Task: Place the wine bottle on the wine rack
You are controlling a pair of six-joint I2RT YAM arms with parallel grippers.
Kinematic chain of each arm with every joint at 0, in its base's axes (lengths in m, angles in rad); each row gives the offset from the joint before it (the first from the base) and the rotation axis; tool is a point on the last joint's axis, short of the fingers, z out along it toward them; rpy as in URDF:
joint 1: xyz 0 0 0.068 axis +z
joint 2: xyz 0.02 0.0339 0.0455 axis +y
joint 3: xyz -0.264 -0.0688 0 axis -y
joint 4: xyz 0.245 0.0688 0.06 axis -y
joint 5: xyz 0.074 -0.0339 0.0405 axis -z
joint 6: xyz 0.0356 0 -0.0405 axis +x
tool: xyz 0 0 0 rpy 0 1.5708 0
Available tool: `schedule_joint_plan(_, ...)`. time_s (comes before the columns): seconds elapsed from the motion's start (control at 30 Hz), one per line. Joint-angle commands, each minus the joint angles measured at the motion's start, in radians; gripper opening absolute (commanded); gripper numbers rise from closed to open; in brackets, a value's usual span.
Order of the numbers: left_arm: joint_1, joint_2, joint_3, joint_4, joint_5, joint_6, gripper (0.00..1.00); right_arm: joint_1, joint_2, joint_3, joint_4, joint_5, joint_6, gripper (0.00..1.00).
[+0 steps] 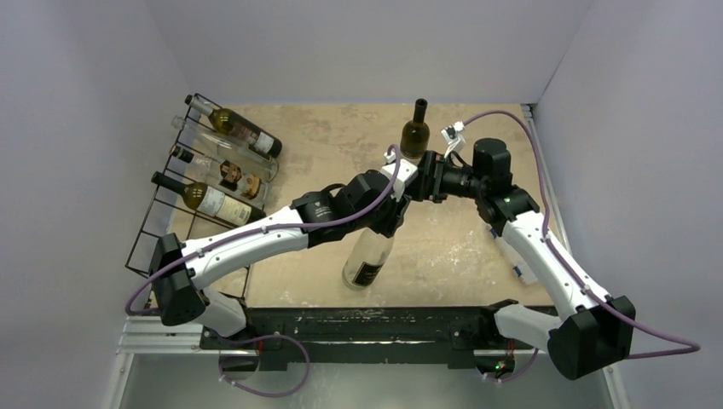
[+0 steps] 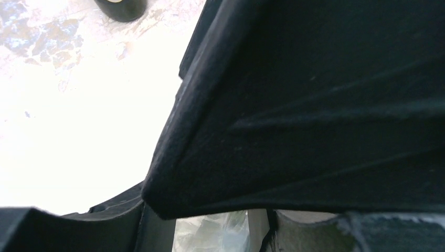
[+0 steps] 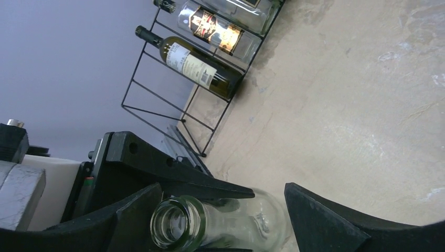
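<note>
A clear glass wine bottle (image 1: 367, 256) leans over the middle of the table, base low, neck up. My left gripper (image 1: 388, 223) is shut on its neck. In the right wrist view the bottle's open mouth (image 3: 173, 220) faces the camera, with a left finger (image 3: 210, 186) lying along the neck. My right gripper (image 3: 223, 189) is open, its two fingers standing wide on either side of the bottle's mouth and shoulder. It also shows in the top view (image 1: 409, 187). The black wire wine rack (image 1: 158, 223) stands at the table's left and holds several bottles. The left wrist view shows a sliver of glass (image 2: 220, 233) under a close black surface.
A dark green bottle (image 1: 415, 132) stands upright at the back, just behind both grippers. In the right wrist view the rack (image 3: 157, 105) has bare wire slots below a labelled bottle (image 3: 194, 65). A small clear box (image 1: 514, 258) lies partly under the right arm.
</note>
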Motion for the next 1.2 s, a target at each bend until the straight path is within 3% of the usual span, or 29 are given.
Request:
schedule_joint_plan(0.0, 0.011, -0.087, -0.001, 0.064, -0.078, 0.012, 0.00, 0.007, -0.049, 0.100, -0.082, 0.112, -0.038, 0.91)
schedule_joint_plan(0.43, 0.130, -0.254, -0.115, 0.040, -0.102, -0.080, 0.00, 0.001, -0.070, 0.201, -0.246, 0.345, -0.142, 0.99)
schedule_joint_plan(0.77, 0.256, -0.444, -0.143, -0.071, -0.217, -0.116, 0.00, 0.000, -0.063, 0.116, -0.196, 0.308, -0.147, 0.99)
schedule_joint_plan(1.17, 0.521, -0.620, -0.098, -0.303, -0.299, -0.203, 0.00, 0.003, -0.045, 0.093, -0.179, 0.281, -0.154, 0.98)
